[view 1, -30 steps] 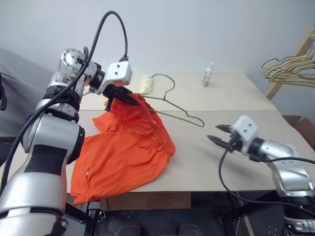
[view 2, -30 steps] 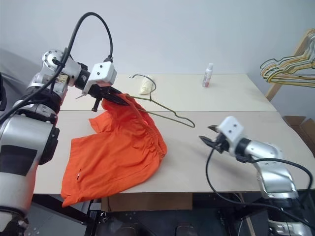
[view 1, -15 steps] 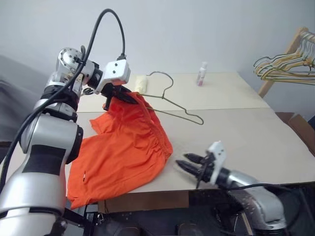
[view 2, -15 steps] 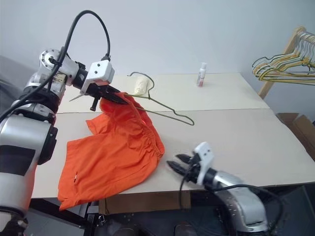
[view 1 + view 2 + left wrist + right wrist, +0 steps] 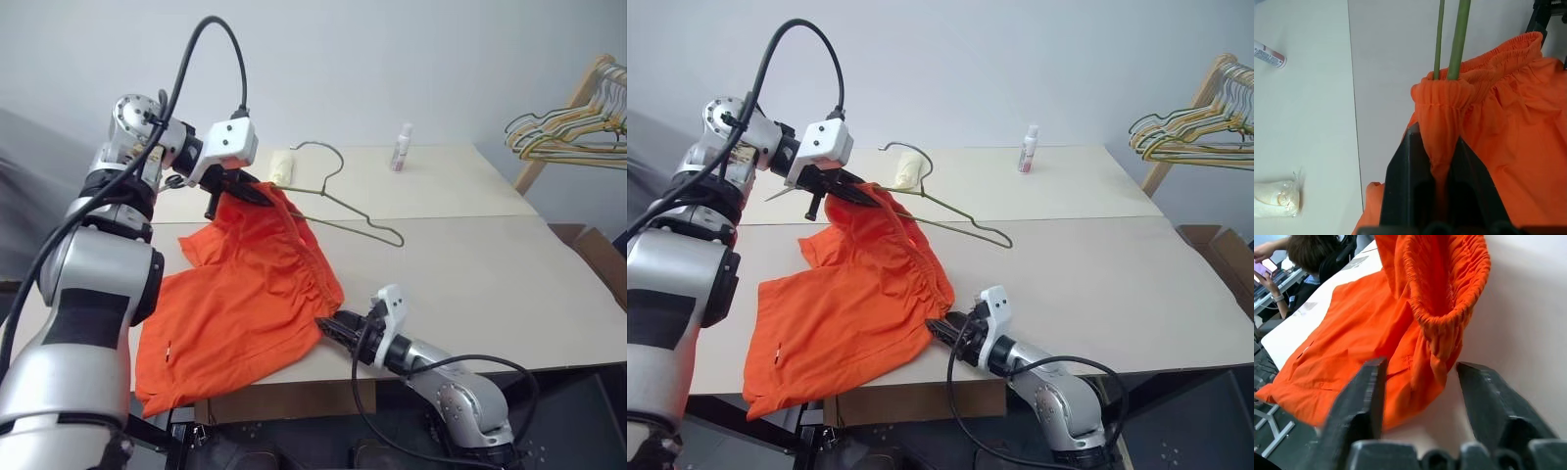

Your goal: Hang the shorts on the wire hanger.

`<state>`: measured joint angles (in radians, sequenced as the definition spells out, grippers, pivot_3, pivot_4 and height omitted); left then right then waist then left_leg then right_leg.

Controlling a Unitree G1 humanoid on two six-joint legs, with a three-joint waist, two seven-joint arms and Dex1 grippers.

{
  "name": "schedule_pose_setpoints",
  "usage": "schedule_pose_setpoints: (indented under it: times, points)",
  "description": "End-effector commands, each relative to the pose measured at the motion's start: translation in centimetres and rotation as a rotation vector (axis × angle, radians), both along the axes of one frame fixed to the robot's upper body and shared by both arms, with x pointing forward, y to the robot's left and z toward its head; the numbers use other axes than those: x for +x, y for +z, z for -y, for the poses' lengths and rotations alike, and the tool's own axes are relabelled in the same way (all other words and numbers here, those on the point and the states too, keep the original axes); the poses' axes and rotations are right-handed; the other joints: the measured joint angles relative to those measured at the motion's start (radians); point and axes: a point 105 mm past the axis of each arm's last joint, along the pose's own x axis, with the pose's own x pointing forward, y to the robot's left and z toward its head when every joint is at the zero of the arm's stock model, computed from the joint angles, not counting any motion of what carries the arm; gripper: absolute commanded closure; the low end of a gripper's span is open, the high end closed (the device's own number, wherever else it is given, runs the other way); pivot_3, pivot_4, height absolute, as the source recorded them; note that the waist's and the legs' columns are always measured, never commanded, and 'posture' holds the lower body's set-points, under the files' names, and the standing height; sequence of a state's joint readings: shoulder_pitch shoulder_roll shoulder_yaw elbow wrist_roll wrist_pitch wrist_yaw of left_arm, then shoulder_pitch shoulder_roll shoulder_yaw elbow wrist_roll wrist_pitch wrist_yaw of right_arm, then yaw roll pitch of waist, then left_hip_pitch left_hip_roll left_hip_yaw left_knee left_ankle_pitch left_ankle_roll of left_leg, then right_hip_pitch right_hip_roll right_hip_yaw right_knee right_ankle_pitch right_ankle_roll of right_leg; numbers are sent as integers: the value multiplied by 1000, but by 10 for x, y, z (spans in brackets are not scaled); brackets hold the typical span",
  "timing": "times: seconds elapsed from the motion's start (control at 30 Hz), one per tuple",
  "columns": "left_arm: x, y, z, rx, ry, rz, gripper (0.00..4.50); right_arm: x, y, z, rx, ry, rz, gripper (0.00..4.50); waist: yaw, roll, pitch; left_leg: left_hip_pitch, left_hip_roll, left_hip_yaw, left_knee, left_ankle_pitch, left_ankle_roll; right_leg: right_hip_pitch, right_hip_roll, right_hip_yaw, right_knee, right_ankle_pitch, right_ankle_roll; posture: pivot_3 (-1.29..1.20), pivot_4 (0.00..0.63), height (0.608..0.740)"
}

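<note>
The orange shorts (image 5: 245, 294) lie spread on the table, with one end of the gathered waistband lifted. My left gripper (image 5: 1437, 139) is shut on that raised waistband fold above the table's back left. The wire hanger (image 5: 343, 211) runs out of the same fold, its two wires (image 5: 1457, 39) emerging from the fabric and its hook held up in the air above the table. My right gripper (image 5: 328, 326) lies low at the table's front edge, open. Its fingers (image 5: 1369, 391) straddle the lower loop of the waistband (image 5: 1444, 328) without closing on it.
A small bottle (image 5: 401, 147) and a white wrapped packet (image 5: 284, 166) sit at the back of the table. A bunch of coloured hangers (image 5: 558, 132) hangs on a wooden rack at the right. A person (image 5: 1308, 254) sits beyond the table's left side.
My right arm has swung left and down from the table's right side to the shorts' waistband at the front edge, rolling as it came. The left gripper has kept its hold.
</note>
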<state>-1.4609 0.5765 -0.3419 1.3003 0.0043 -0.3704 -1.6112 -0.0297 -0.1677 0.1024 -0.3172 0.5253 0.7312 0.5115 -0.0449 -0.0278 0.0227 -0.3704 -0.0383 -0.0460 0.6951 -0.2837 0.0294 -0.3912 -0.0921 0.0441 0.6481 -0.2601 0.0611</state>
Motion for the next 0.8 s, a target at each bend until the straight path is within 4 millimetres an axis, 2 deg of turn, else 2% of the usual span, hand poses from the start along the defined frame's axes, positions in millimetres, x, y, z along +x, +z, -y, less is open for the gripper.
schedule_pose_setpoints:
  times: [0.03, 0.13, 0.17, 0.3, 0.57, 0.67, 0.8]
  points:
    - [-1, 19, 4, -25, -23, 60, 4500, 6, 11, 1, 21, -4, 51, 3214, 0, 0, 0, 0, 0, 0, 0, 0, 0, 0, 0, 0, 0, 0, 0, -39, 0, 740]
    - [-1, 19, 3, -25, -20, 60, 4500, 7, 10, 3, 15, -9, 45, 4360, 1, 0, 0, 0, 0, 0, 0, 0, 0, 0, 0, 0, 0, 0, 0, -38, 0, 740]
    - [-1, 19, 2, -26, -18, 61, 4500, 8, 9, 6, 12, -14, 44, 4470, 0, 0, 0, 0, 0, 0, 0, 0, 0, 0, 0, 0, 0, 0, 0, -37, 0, 740]
    - [-1, 21, -2, -40, -2, 49, 4500, 8, 13, 29, -5, -29, 59, 4470, 0, 0, 0, 0, 0, 0, 0, 0, 0, 0, 0, 0, 0, 0, 0, -44, 0, 740]
    - [-8, 26, -10, -105, -1, 10, 4500, 9, 49, 107, 19, 81, 78, 4470, 0, 0, 0, 0, 1, 0, 0, 0, 0, 1, 0, 0, -1, 0, 0, -48, 0, 740]
    - [-12, 25, -10, -118, -18, -3, 4500, 12, 58, 120, -2, 150, 68, 4470, -1, 0, 0, 1, 2, 0, 0, -1, 1, 1, 0, 0, -1, 0, 0, -45, 0, 740]
    - [-17, 19, -10, -112, -47, -27, 4500, 23, 59, 130, -40, 187, 43, 4470, -3, 0, 0, 1, 2, 1, 0, -1, 2, 1, 0, 1, -1, 0, 0, -34, 0, 740]
